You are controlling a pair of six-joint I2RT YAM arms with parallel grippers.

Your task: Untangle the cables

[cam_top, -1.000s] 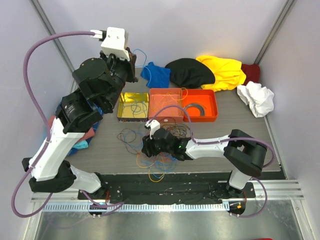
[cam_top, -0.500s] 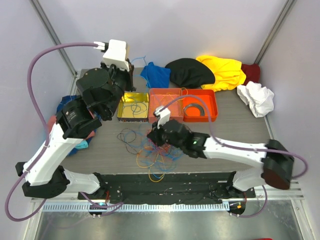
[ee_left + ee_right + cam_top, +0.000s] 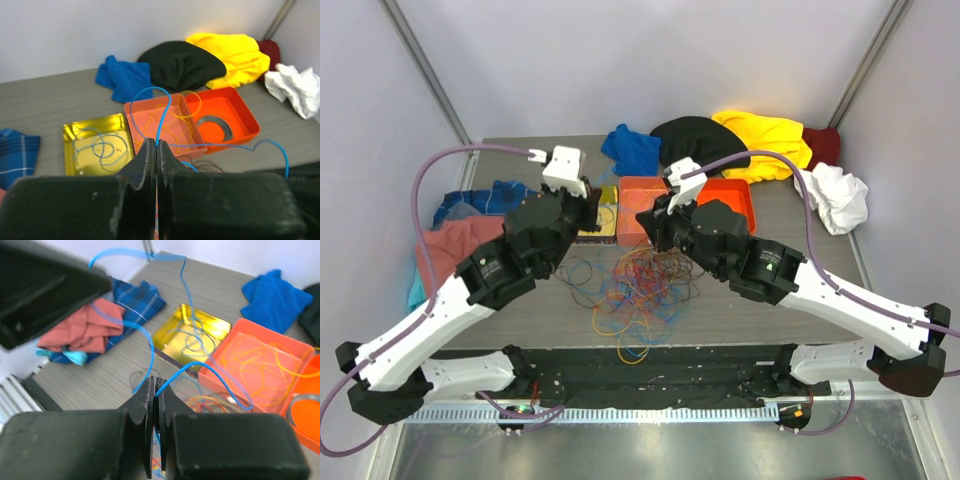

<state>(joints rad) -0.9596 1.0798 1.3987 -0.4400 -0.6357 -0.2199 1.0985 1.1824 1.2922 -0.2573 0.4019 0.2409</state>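
The left gripper and the right gripper each pinch a thin blue cable above the tangled cables, which lie on the table just before the orange tray.

I can read no text, label, brand, number or sign on anything in these views around me.

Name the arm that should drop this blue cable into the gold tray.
Left, probably: left gripper and right gripper both pinch the blue cable, but the left hangs by the gold tray, the right nearer the orange tray.
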